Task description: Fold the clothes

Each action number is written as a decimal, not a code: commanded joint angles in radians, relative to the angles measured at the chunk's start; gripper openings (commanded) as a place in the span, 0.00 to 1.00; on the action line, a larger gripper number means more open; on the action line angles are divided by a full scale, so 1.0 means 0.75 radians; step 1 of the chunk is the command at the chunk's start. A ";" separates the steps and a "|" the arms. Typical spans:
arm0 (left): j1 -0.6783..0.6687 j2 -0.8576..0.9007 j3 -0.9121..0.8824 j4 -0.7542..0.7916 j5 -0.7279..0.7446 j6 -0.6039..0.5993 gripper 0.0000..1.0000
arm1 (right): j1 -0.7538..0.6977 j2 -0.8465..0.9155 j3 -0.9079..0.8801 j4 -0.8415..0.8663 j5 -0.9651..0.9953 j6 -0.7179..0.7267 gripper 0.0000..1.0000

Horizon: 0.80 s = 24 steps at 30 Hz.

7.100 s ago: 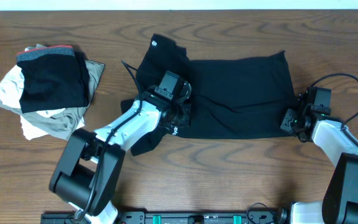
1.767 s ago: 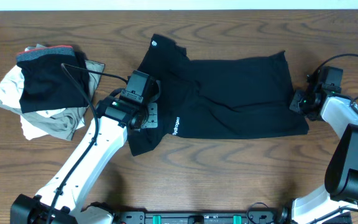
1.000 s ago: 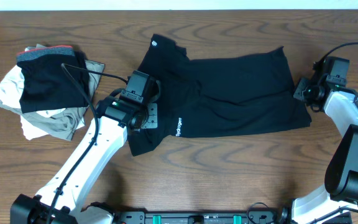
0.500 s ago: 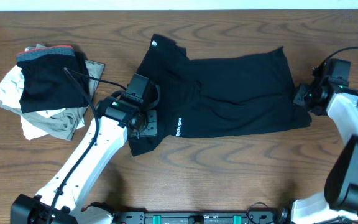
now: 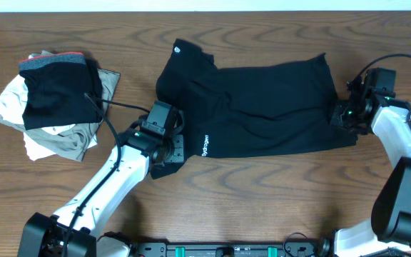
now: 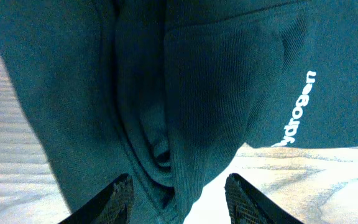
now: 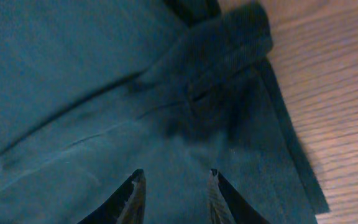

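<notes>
Lying spread across the middle of the worktop (image 5: 262, 214), the black garment (image 5: 277, 107) is mostly flat, its long side running left to right. A narrower part reaches up at the left to a small round white logo (image 5: 177, 49). White lettering (image 5: 205, 145) runs along its lower left part. The left tool (image 5: 168, 148) sits over the garment's lower left corner. Its jaws stand apart, released, with a bunched fold between them and bare worktop showing beside one finger (image 6: 244, 205). The right tool (image 5: 339, 118) is at the garment's right edge, near a ribbed hem (image 7: 241, 37). Its jaws also stand apart over flat cloth, grasping nothing. A pile (image 5: 48, 107) of white, beige and black clothes lies well apart at the left.
</notes>
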<state>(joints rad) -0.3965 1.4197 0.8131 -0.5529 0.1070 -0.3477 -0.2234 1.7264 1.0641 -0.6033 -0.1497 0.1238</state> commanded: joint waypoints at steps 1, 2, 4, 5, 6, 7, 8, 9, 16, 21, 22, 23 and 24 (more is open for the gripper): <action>0.000 0.008 -0.055 0.056 0.022 -0.019 0.50 | 0.004 0.047 0.002 -0.004 -0.011 -0.023 0.31; 0.000 0.008 -0.077 0.084 0.022 -0.019 0.50 | 0.004 0.062 0.002 -0.005 -0.010 -0.023 0.31; 0.000 0.008 -0.118 0.134 0.023 -0.018 0.50 | 0.003 0.087 0.002 -0.005 -0.005 -0.023 0.32; 0.000 0.008 -0.129 0.146 0.022 -0.018 0.50 | 0.003 0.094 0.002 -0.005 -0.005 -0.023 0.32; 0.000 0.008 -0.144 0.166 0.022 -0.018 0.50 | 0.003 0.103 0.002 -0.006 -0.005 -0.023 0.31; 0.000 0.008 -0.156 0.184 0.022 -0.018 0.50 | 0.003 0.109 0.002 -0.007 -0.003 -0.023 0.32; 0.000 0.008 -0.172 0.209 0.022 -0.018 0.50 | 0.003 0.115 0.002 -0.009 0.002 -0.023 0.32; 0.000 0.008 -0.188 0.233 0.022 -0.019 0.50 | 0.003 0.118 0.002 -0.012 0.005 -0.023 0.32; 0.033 0.017 -0.287 0.340 0.009 -0.018 0.50 | 0.003 0.123 0.002 -0.026 0.006 -0.023 0.32; 0.138 0.092 -0.319 0.341 -0.098 -0.018 0.50 | 0.003 0.123 0.002 -0.042 0.026 -0.023 0.33; 0.166 0.111 -0.319 0.344 -0.098 -0.018 0.50 | 0.003 0.123 0.002 -0.046 0.036 -0.023 0.33; 0.199 0.132 -0.319 0.354 -0.098 -0.018 0.50 | 0.003 0.123 0.002 -0.050 0.048 -0.023 0.35; 0.225 0.148 -0.319 0.364 -0.097 -0.017 0.50 | 0.003 0.123 0.002 -0.055 0.061 -0.023 0.35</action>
<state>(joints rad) -0.2859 1.4612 0.6029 -0.2710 0.0971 -0.3477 -0.2234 1.8091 1.0641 -0.6376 -0.1364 0.1204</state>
